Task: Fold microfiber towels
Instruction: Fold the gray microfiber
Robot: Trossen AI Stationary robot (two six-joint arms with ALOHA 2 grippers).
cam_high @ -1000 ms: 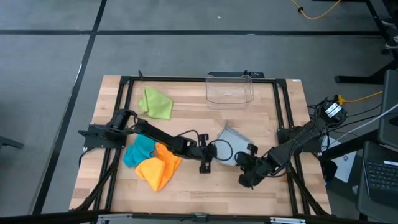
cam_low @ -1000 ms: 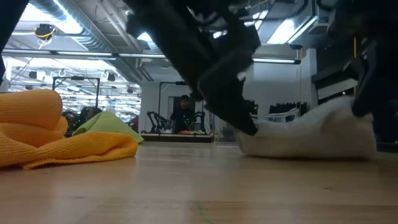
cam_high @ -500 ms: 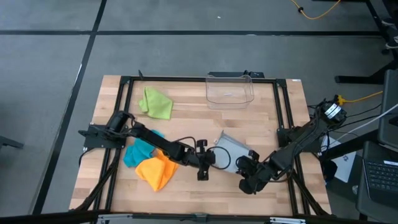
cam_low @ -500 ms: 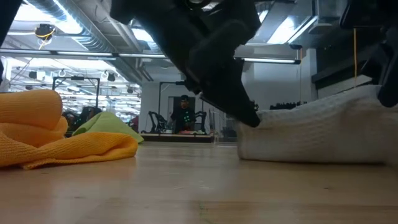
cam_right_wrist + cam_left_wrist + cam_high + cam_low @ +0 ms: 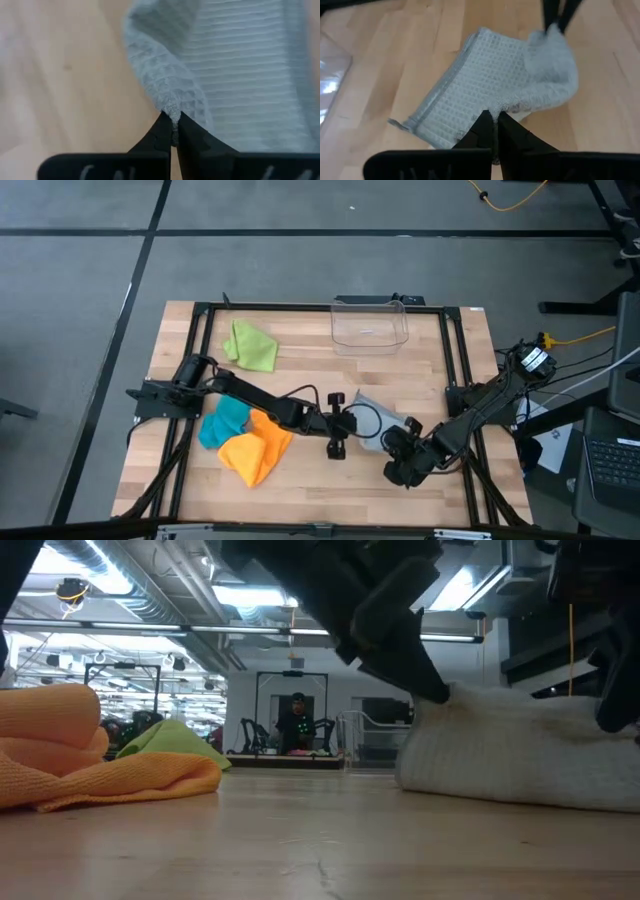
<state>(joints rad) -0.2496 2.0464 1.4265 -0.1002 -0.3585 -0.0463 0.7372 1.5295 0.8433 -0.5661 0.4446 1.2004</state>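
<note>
1. The left gripper [image 5: 341, 423] and right gripper [image 5: 402, 442] are each pinching an edge of the grey towel [image 5: 374, 416], right of centre in the high view, probably so both can carry it over in a fold
2. The green [image 5: 250, 345], teal [image 5: 226, 421] and orange [image 5: 254, 450] towels are lying at the left, waiting
3. Compared with half a second ago, the left gripper is sitting further right and the towel is looking more bunched
</note>
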